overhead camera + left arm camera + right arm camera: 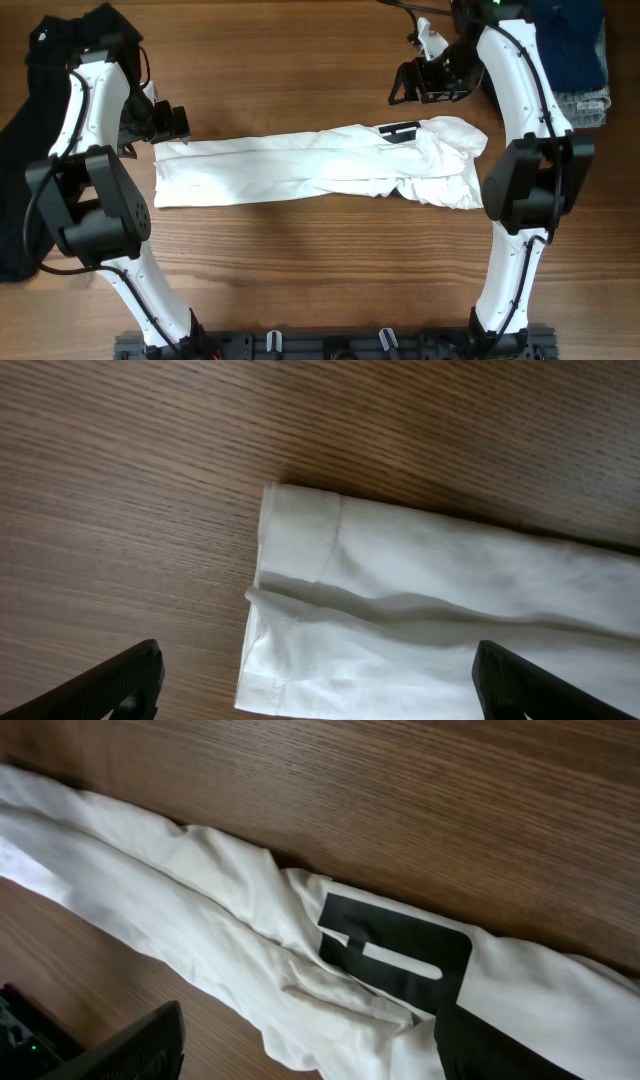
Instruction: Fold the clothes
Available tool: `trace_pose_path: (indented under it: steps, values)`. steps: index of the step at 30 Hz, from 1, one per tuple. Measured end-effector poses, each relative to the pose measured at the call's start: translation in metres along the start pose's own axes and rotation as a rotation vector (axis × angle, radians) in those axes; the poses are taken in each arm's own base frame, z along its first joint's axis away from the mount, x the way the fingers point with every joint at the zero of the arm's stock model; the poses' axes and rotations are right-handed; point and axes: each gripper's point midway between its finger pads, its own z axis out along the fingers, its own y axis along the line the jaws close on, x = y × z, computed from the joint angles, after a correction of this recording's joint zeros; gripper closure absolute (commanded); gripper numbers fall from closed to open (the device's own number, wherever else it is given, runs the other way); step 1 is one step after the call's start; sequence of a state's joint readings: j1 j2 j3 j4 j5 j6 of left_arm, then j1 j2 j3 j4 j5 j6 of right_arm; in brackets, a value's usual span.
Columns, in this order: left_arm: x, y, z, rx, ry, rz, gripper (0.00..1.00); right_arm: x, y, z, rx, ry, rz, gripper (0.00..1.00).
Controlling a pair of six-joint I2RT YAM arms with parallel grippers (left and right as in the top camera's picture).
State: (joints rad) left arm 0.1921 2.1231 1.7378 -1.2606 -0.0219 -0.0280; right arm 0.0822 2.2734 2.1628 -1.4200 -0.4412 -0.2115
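Grippers: our left gripper (315,665) and right gripper (310,1055) both gape wide, holding nothing | Shirt: T-shirt (310,165) lies in a long strip; flat hem end just ahead of the left, bunched end ahead of the right | Risk: bunching could skew our next fold; thin fabric may slip | Count: one T-shirt; two grippers

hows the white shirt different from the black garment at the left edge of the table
The white shirt is folded into a long band across the middle; the black garment lies bunched at the edge, partly out of frame. The shirt shows a bit of black print; the black garment has a small white logo. Both rest on the wooden table.
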Motion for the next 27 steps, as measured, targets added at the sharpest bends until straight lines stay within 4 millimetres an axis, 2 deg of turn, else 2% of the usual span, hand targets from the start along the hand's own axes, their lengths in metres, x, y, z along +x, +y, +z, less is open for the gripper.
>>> trace_pose_path:
  steps: [3, 8, 11, 13, 15, 18, 22, 27]
  values:
    - [0.004, -0.005, 0.012, 0.031, 0.011, 0.042, 0.02, -0.001, 0.002, 0.001, -0.003, -0.005, -0.006, 0.20]
    - [0.036, -0.008, 0.060, 0.054, 0.103, 0.074, 0.02, -0.005, 0.001, 0.001, 0.000, -0.021, -0.013, 0.20]
    - [0.042, -0.005, 0.064, 0.041, 0.085, 0.074, 0.03, -0.006, 0.001, 0.001, 0.000, -0.022, -0.014, 0.20]
    - [0.042, -0.004, 0.065, 0.039, 0.064, 0.074, 0.08, -0.006, 0.001, 0.001, 0.000, -0.023, -0.013, 0.20]
    - [0.041, -0.004, 0.065, 0.037, 0.044, 0.074, 0.29, -0.006, 0.001, 0.001, 0.000, -0.023, -0.013, 0.20]
    - [0.034, -0.005, 0.066, 0.046, -0.020, 0.073, 0.96, -0.007, 0.001, 0.000, 0.001, -0.028, -0.003, 0.20]
    - [0.028, -0.017, 0.068, 0.111, -0.066, 0.062, 0.96, -0.011, 0.000, 0.000, 0.003, -0.044, 0.017, 0.22]
    - [0.027, -0.017, 0.065, 0.133, -0.076, 0.034, 0.96, -0.012, 0.000, 0.000, 0.003, -0.047, 0.055, 0.26]
